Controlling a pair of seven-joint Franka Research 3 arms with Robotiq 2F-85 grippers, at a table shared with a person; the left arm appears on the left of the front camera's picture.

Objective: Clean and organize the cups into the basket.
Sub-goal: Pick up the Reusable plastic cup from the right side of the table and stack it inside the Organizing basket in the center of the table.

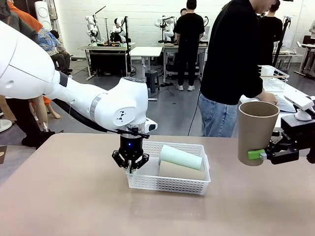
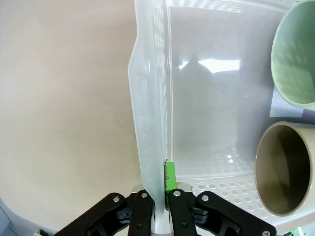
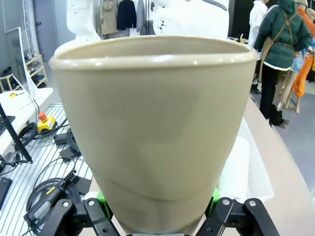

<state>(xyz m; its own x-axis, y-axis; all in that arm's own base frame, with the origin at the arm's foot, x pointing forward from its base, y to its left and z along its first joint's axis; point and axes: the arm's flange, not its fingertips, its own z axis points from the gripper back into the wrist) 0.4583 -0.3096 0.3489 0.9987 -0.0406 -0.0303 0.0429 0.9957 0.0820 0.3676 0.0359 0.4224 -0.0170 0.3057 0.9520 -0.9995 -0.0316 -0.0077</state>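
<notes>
Three cups are on show. In the front view the basket (image 1: 170, 186) sits near the middle of the worktop (image 1: 64, 196). Inside it a mint cup (image 1: 180, 157) lies on its side behind a tan cup (image 1: 182, 171), both mouths turned toward the left. The left claw (image 1: 131, 169) points straight down at the basket's left end wall. The third cup (image 1: 256, 132), also tan, stands upright with its mouth up at the right. The right claw (image 1: 256, 154) reaches in from the right and clamps it low on its body, one green pad (image 1: 254, 154) pressed to the near side. A person (image 1: 231, 59) in a black top stands at the far right, turned away toward another table. The left wrist view settles what the front view leaves unclear: the left claw's jaws are together on the thin end wall, one finger outside and a green-padded finger inside. That view also looks into the open mouths of the mint cup and the tan cup at the other end of the basket's floor. The right wrist view shows the third cup from close up, squeezed between both green pads near its base, with its rim toward the top.
</notes>
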